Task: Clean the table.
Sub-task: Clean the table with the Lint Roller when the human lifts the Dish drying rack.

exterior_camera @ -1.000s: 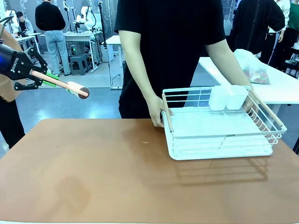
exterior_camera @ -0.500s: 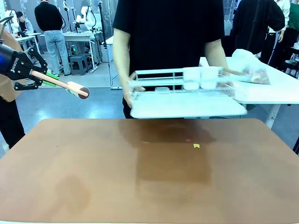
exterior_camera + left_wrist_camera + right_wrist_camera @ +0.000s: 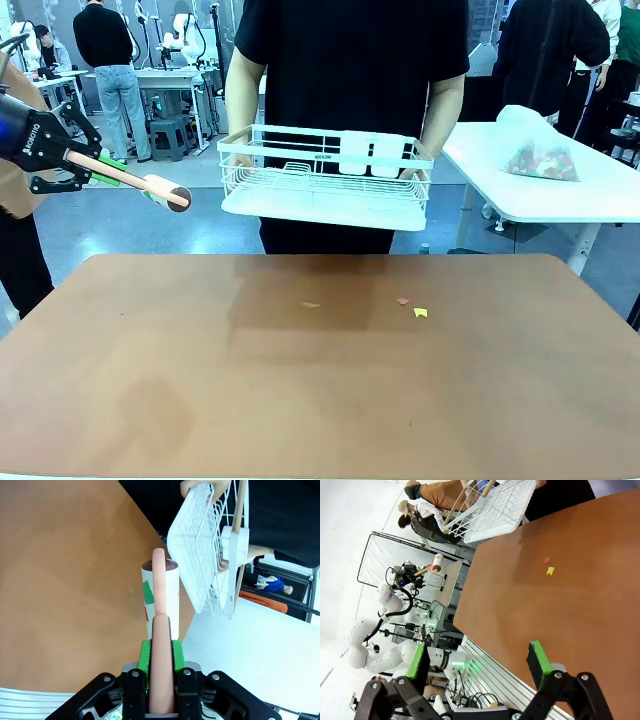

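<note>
With left fingers [image 3: 145, 656] clamping a lint roller [image 3: 160, 189] at upper left, right fingers [image 3: 538, 663] spread empty, faces a table [image 3: 300, 410] with dish rack [image 3: 320, 195] held clear, scraps [image 3: 420, 313] at centre to clean.

My left gripper [image 3: 108, 172] is showing off matte black linkages, with white ROBOTIQ lettering [image 3: 33, 141] running along its side and a blue band [image 3: 8, 121] shining on the wrist behind it. Up close, its green pads [image 3: 145, 656] are sitting on slim black fingers, and round pivot pins [image 3: 103, 679] are dotting each knuckle. My right gripper [image 3: 477, 655] is wearing the same kit: black angular links, bright green fingertip strips [image 3: 539, 662], round pins at the joints. Farther off, my left arm's white rounded links [image 3: 386, 594] are gleaming.
</note>
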`<state>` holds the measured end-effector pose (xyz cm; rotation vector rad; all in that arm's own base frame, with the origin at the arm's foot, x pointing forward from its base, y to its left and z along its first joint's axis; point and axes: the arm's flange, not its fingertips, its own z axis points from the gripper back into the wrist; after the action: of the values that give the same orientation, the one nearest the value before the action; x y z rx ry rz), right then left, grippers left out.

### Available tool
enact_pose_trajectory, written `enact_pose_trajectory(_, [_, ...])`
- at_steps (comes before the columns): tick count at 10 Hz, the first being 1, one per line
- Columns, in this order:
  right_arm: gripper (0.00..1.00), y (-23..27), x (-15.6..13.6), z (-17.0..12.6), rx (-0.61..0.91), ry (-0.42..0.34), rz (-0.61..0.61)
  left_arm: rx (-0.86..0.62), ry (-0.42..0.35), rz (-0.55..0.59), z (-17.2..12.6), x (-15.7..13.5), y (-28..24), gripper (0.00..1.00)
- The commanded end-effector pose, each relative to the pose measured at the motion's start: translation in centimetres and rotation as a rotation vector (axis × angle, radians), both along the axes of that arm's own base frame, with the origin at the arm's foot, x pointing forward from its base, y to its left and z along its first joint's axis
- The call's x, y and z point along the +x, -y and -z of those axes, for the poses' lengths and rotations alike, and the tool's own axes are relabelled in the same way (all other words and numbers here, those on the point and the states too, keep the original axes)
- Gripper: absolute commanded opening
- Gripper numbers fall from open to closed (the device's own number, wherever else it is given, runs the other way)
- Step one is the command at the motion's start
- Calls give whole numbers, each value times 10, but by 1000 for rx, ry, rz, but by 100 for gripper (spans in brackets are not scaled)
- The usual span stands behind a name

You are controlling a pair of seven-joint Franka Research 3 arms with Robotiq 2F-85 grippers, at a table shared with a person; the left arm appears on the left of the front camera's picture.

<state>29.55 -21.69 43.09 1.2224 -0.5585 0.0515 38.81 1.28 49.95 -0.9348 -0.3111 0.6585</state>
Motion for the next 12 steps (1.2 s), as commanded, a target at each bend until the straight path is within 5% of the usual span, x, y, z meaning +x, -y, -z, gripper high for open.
enact_pose_trajectory(1, [100, 1, -1, -3, 6, 18, -7, 15, 10, -12, -2, 1, 1, 1])
enact_pose_trajectory(5, [100, 1, -1, -3, 6, 18, -7, 15, 10, -12, -2, 1, 1, 1])
enact_pose_trajectory(6, [100, 1, -1, -3, 6, 18, -7, 0, 0, 0, 0, 0, 0, 21])
enact_pose_trajectory(7, [100, 1, -1, -3, 6, 18, -7, 66, 166, 138, -25, -6, 5, 21])
enact_pose_trajectory(8, [100, 1, -1, -3, 6, 18, -7, 188, 231, 265, -50, 1, 12, 21])
enact_pose_trajectory(10, [100, 1, -1, -3, 6, 18, -7, 354, 252, 554, -76, 38, 45, 21])
enact_pose_trajectory(12, [100, 1, -1, -3, 6, 18, -7, 478, 185, 731, -59, 78, 107, 21])
